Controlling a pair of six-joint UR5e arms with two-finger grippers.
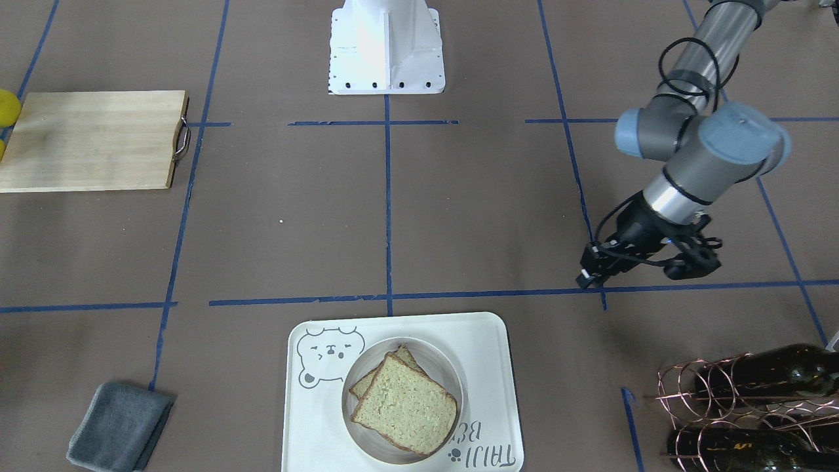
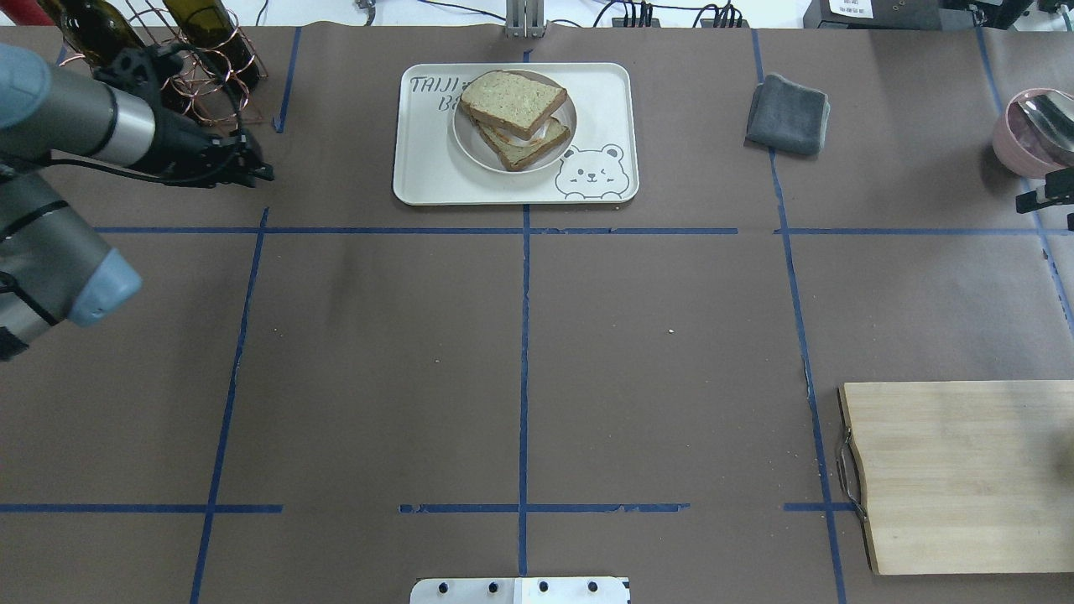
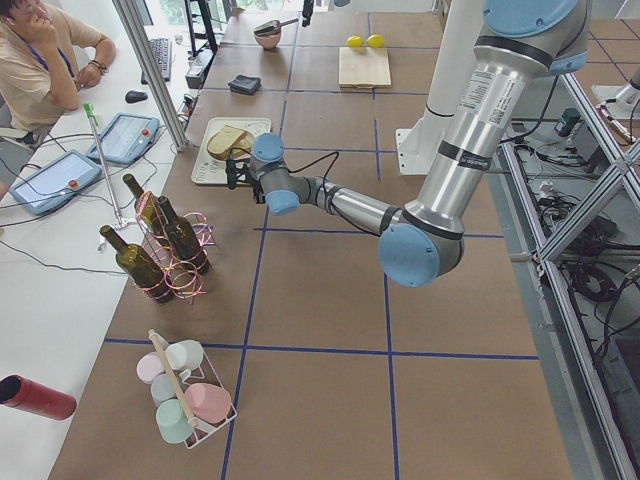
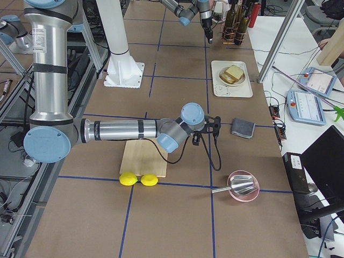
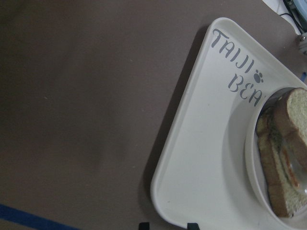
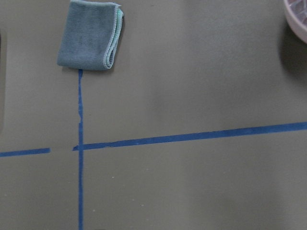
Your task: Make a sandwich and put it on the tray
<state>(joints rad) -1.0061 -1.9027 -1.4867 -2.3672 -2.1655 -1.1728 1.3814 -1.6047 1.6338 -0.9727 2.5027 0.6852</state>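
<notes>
Cream-white tray (image 2: 436,168) sits mid-way along the surface's far edge. It bears a round white plate (image 2: 470,147) with the sandwich (image 2: 513,105) stacked on it. The left hand (image 2: 256,172) hovers beyond the tray's left end, jaws apart and empty. The right hand (image 4: 214,131), near the grey cloth (image 2: 789,113), is open.

Overhead and front cameras face each other — both show the tray (image 2: 428,159), left wrist closest.
</notes>
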